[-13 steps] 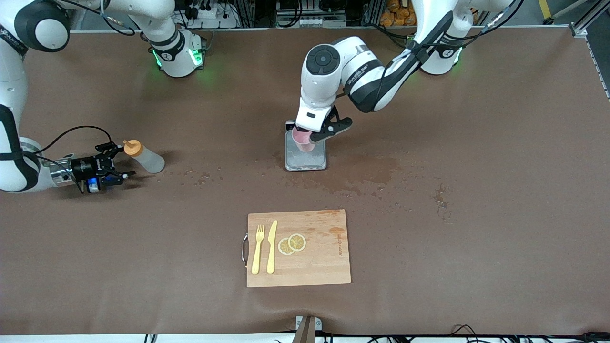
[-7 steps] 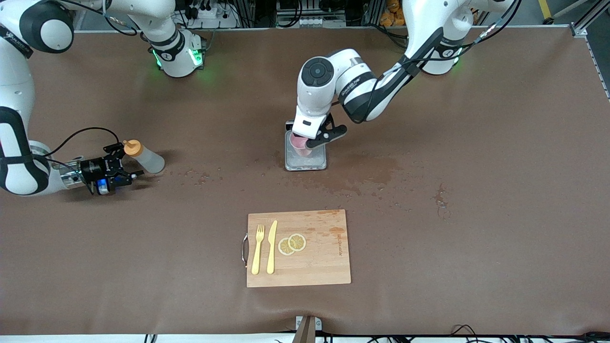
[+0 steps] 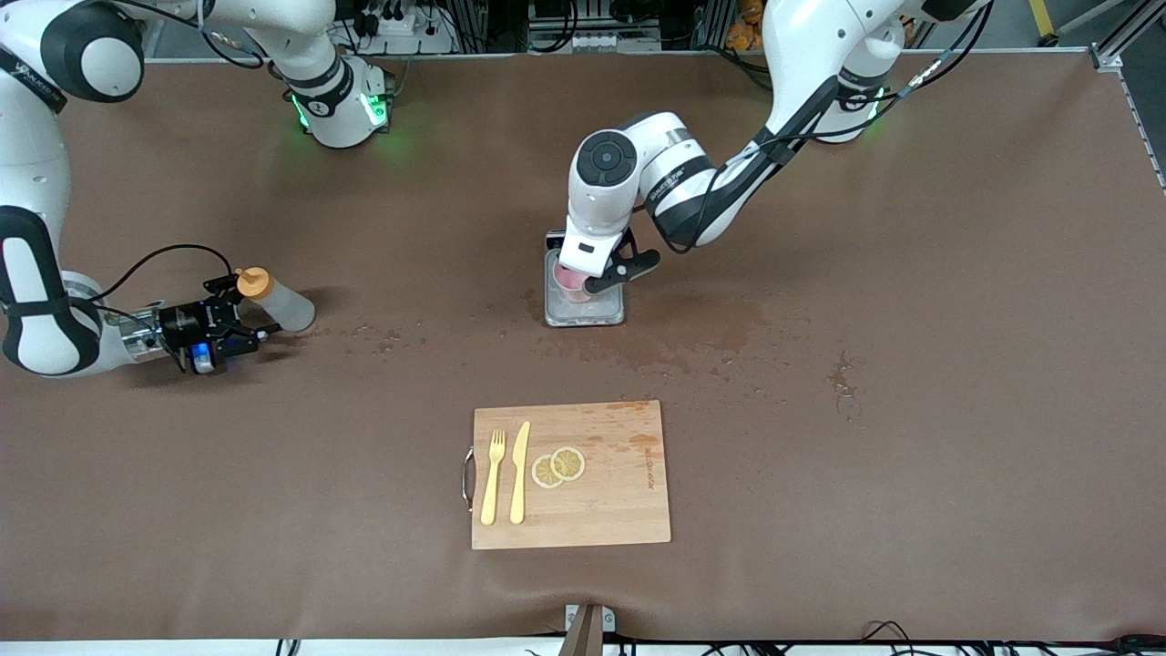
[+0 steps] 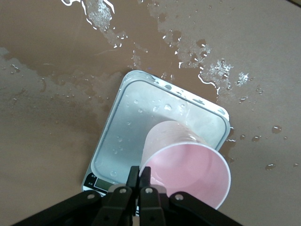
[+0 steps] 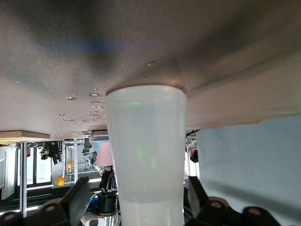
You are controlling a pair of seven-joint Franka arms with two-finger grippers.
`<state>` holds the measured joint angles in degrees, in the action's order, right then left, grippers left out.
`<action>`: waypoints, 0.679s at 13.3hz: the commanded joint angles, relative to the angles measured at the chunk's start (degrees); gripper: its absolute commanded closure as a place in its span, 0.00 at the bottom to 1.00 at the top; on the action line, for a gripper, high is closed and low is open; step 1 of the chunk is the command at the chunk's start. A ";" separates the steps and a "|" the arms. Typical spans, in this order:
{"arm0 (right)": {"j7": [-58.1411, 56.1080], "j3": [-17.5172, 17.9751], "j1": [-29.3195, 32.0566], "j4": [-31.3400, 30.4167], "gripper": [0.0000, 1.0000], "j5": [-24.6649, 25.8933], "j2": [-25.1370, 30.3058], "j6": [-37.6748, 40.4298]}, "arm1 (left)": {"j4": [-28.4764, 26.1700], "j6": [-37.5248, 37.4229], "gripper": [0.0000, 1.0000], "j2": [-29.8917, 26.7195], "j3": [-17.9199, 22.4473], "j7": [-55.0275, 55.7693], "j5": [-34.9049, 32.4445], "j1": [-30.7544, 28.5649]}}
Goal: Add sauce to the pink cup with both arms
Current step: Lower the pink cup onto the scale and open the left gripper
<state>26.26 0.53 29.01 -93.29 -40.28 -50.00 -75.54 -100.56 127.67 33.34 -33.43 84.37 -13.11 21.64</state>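
Front view: a brown table (image 3: pixel 911 273) is seen with both arms reaching over it.
Left gripper (image 3: pixel 597 278): it is held low over the scale, at the pink cup's rim; in the left wrist view its fingers (image 4: pixel 139 181) are seen pressed together on the cup's wall, so the cup is pinched at the rim.
Pink cup (image 3: pixel 572 281): it is placed upright over the grey scale (image 3: pixel 584 310), near the table's middle; whether its base touches the plate cannot be told. Its open mouth (image 4: pixel 186 174) is shown from above in the left wrist view.
Scale: water drops are seen on its plate (image 4: pixel 136 127), and wet patches are spread on the table beside it.
Right gripper (image 3: pixel 235 328): it is held low at the right arm's end of the table, with the fingers spread apart on either side of the bottle's body; no grip is made.
Sauce bottle (image 3: pixel 276 302): it is standing on the table, orange cap up, between the parted fingers (image 5: pixel 77 200); its whitish body (image 5: pixel 146 150) fills the right wrist view.
Cutting board (image 3: pixel 619 510): it is laid nearer to the front camera than the scale, with a yellow fork (image 3: pixel 493 476), a yellow knife (image 3: pixel 519 471) and two lemon slices (image 3: pixel 557 467) on it.
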 commanded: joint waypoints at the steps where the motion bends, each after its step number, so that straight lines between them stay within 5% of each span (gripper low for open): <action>1: -0.59 -0.18 -0.10 -0.23 0.63 -1.12 0.52 1.44 | 1.33 0.13 0.83 0.85 0.20 1.68 -1.74 0.25; 3: -0.42 -0.18 -0.01 0.03 0.63 -1.03 0.60 1.97 | 1.33 0.13 0.15 0.59 0.21 1.68 -1.74 -0.28; 4: -0.33 -0.18 0.08 0.21 0.64 -1.03 0.69 2.06 | 1.33 0.04 0.00 0.33 0.21 1.76 -1.83 -0.54; 9: 1.16 -0.27 -0.19 2.14 0.64 -1.03 1.30 4.16 | 1.59 -3.38 0.00 -6.08 0.12 2.38 -1.83 -3.44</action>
<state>26.26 0.51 29.00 -92.21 -40.30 -49.97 -73.97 -98.62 127.23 31.89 -33.23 85.29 -13.41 19.41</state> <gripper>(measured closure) 0.520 0.229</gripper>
